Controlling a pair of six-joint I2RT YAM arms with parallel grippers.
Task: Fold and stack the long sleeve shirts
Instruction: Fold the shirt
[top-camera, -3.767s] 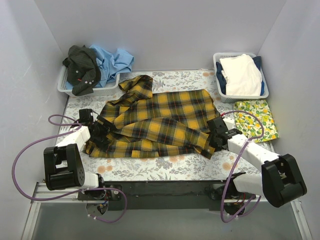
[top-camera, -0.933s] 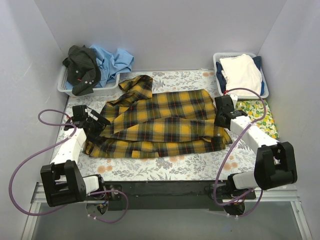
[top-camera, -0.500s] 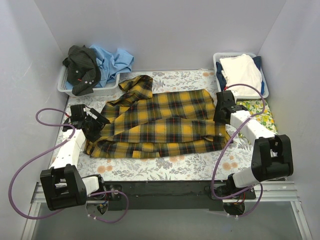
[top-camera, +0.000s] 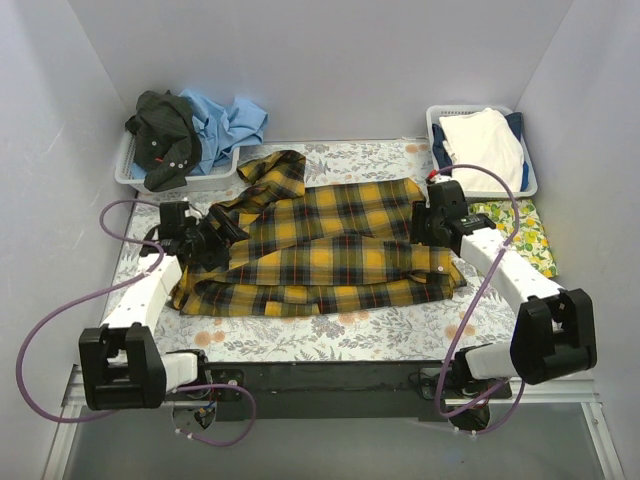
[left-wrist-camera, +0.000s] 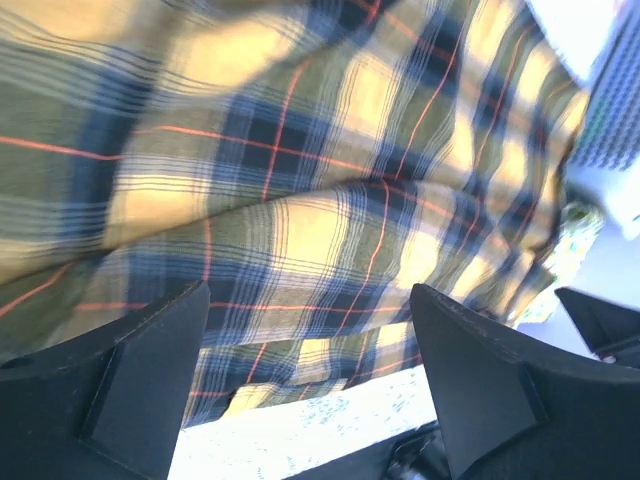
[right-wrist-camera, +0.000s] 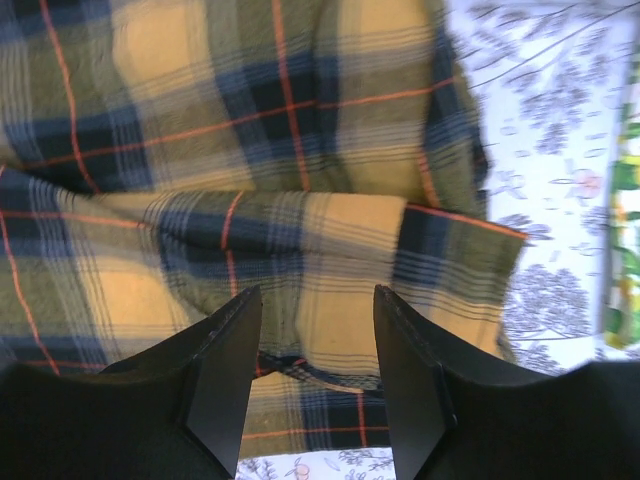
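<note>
Lying beneath left tool (top-camera: 232, 230), right tool (top-camera: 426, 228): plaid shirt (top-camera: 330, 245).

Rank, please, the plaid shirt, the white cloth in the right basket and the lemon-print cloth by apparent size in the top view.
1. plaid shirt, clearly largest.
2. white cloth and lemon-print cloth look alike; the right arm covers part of the latter.

Floral table cover (top-camera: 330, 340), L basket (top-camera: 122, 176), R basket (top-camera: 529, 172), lemon-print cloth (top-camera: 520, 235)
</note>
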